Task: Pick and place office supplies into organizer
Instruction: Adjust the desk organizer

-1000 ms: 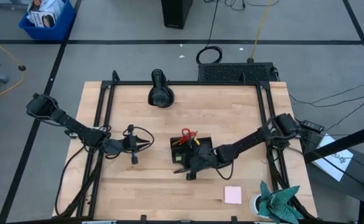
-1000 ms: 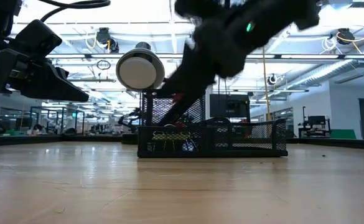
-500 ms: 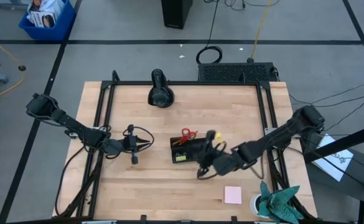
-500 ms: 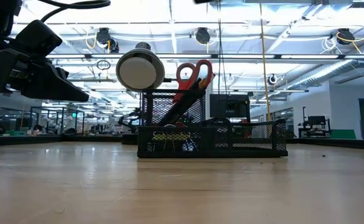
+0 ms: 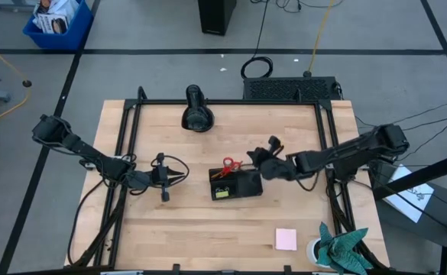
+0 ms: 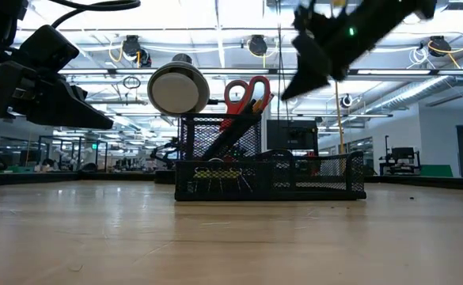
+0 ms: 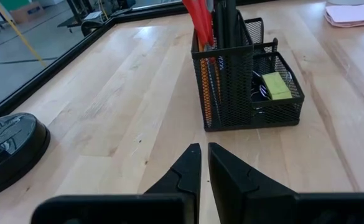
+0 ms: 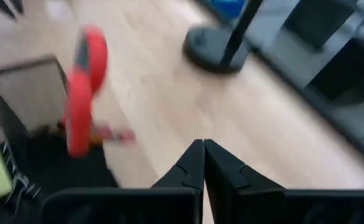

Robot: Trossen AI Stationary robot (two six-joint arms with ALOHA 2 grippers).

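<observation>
The pale butcher-block wooden table [image 5: 208, 229] looks like smooth planks with visible grain and a soft satin sheen, no real gloss. The small black wire-mesh metal organizer [image 7: 247, 87] is matt, see-through mesh all round. The red-handled scissors [image 6: 247, 93] have smooth plastic loops, slightly shiny. The small yellow-green piece [image 7: 275, 85] looks like dull plastic or rubber, hard to say which. The pink square sticky-note pad [image 5: 286, 239] is plain matt paper. The black rounded cylindrical device [image 5: 197, 109] looks like smooth plastic, semi-gloss.
</observation>
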